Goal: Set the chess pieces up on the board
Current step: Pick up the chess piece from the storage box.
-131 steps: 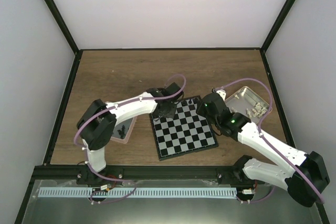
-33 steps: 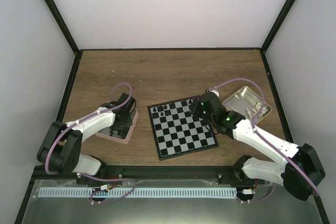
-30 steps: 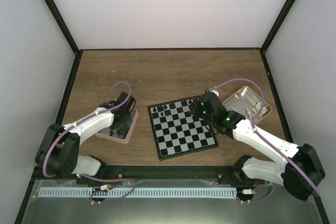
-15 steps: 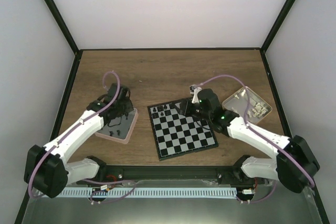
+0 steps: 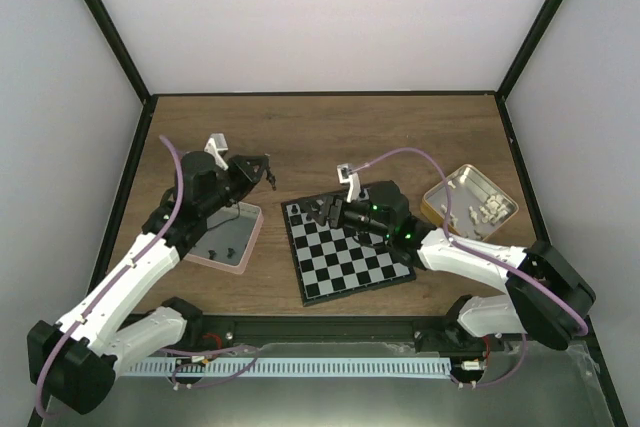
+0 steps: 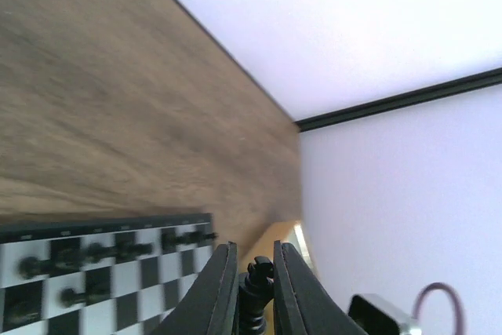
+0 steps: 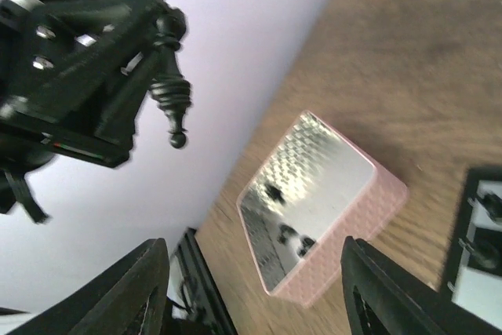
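piece [image 7: 168,90] — black — pinched by left gripper [image 6: 253,256]; right gripper [image 7: 252,260] spread

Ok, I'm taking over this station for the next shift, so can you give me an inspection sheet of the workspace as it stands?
Surface: brown wooden table, no spills seen.
Job's things: board lies skewed near the middle; black pieces stand along its far edge; loose black pieces in the pink-rimmed tray; cream pieces in the tin.
Clutter: nothing seen.
Grippers: left gripper shut on a black piece, raised beyond the tray; right gripper open over the board's far edge.
Cables: a purple cable loops along each arm, the right one passing over the tin.
Surroundings: white walls, black frame.
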Motion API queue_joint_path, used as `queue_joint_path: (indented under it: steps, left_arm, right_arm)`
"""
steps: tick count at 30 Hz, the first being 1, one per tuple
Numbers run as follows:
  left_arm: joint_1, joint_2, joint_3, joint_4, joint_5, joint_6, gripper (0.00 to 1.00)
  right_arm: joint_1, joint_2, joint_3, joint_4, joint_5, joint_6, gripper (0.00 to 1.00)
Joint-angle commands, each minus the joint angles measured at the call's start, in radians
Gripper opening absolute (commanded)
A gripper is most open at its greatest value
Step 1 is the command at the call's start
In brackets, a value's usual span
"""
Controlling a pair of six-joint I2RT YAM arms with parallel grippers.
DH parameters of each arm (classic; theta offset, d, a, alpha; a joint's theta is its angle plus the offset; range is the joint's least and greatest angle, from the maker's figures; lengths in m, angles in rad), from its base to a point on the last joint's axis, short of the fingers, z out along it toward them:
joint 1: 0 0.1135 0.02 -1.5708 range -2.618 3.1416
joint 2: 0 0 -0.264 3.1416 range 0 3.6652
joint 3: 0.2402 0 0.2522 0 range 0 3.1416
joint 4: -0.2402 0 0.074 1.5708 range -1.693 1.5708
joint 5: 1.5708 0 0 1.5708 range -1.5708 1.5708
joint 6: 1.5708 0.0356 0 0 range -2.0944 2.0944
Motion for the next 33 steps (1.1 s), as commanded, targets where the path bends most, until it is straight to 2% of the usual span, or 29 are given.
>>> queue_joint_path:
  steps: [1,6,10,17,25,33]
  left_arm:
    - [0.003,-0.016,-0.042,0.231,0.056,-0.248,0.08]
    - [0.004,0.020,-0.051,0.361,0.106,-0.367,0.09]
    - [0.003,0.037,-0.062,0.397,0.114,-0.420,0.09]
    - [0.003,0.027,-0.088,0.411,0.097,-0.460,0.09]
    - [0.003,0.033,-0.099,0.421,0.095,-0.477,0.09]
    - [0.003,0.033,-0.112,0.423,0.098,-0.486,0.08]
  right_arm:
    - [0.019,0.002,0.009,0.243,0.049,0.057,0.62]
    - [0.022,0.058,0.069,0.309,0.056,0.101,0.63]
    - [0.022,0.106,0.098,0.352,0.046,0.156,0.60]
    - [0.022,0.159,0.138,0.383,0.033,0.221,0.49]
    - [0.022,0.177,0.158,0.403,0.029,0.234,0.33]
    - [0.022,0.182,0.166,0.406,0.037,0.243,0.22]
